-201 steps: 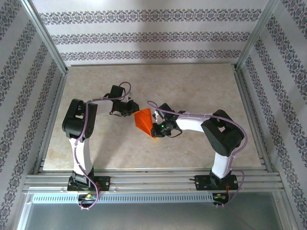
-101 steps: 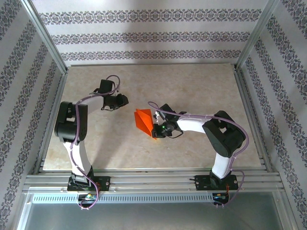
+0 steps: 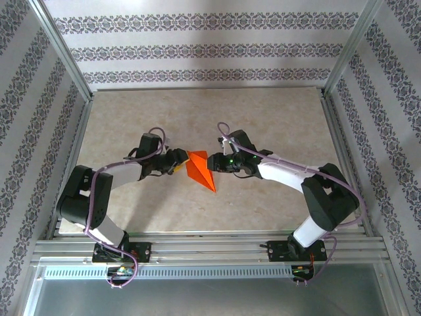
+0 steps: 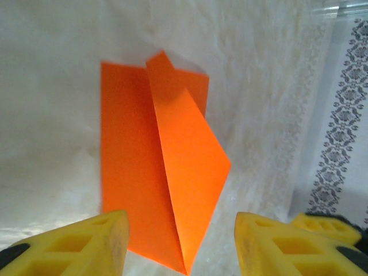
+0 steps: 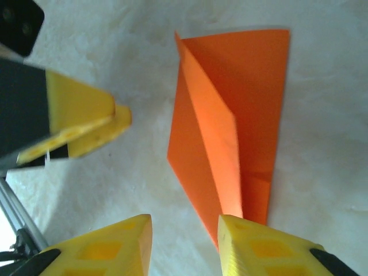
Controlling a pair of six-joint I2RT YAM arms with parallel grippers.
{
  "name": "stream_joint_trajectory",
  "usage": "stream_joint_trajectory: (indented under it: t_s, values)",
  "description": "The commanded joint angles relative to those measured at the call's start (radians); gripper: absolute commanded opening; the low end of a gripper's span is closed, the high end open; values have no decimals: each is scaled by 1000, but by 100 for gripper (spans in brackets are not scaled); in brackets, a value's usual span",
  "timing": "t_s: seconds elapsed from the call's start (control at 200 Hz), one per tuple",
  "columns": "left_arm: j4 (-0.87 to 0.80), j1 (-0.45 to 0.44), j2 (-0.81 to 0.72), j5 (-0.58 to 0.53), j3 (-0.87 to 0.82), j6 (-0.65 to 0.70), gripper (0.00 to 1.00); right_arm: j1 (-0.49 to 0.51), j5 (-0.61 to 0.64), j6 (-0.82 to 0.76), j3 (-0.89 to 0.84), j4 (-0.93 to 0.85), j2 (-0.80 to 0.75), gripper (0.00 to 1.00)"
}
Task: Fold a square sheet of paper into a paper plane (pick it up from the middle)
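The orange-red sheet of paper [image 3: 199,169] lies on the table, folded into a narrow pointed shape with one flap raised along a centre crease. My left gripper [image 3: 179,160] stands open just left of it. In the left wrist view the paper [image 4: 155,167] points its tip between the yellow fingers [image 4: 86,244] of that gripper [image 4: 181,247], untouched. My right gripper [image 3: 214,162] is open at the paper's right edge. In the right wrist view the paper [image 5: 230,121] ends at the right-hand finger [image 5: 259,250] of this gripper [image 5: 184,247], and nothing is held.
The pale marbled table [image 3: 263,118] is walled by patterned panels and aluminium frame posts. A metal rail [image 3: 210,245] runs along the near edge by the arm bases. The left gripper's yellow finger [image 5: 80,121] shows close by in the right wrist view.
The right gripper let go of the paper's near tip, opened and moved up to its right edge. The left arm swung out, came back to the paper's left side and opened.
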Motion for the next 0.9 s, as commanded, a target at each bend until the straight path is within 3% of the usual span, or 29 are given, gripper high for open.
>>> stream_joint_trajectory:
  t_s: [0.0,0.32,0.645,0.894]
  values:
    - [153,-29,35,34,0,-105,52,-20,-15,-23,11,40,68,36]
    - [215,-51,123,45,9,-141,50,-36,-108,-70,98,69,235,27]
    - [239,-51,152,58,10,-152,50,-45,-207,-89,119,113,298,22]
    - [242,-51,117,73,-3,-139,50,-74,-261,-81,106,184,299,3]
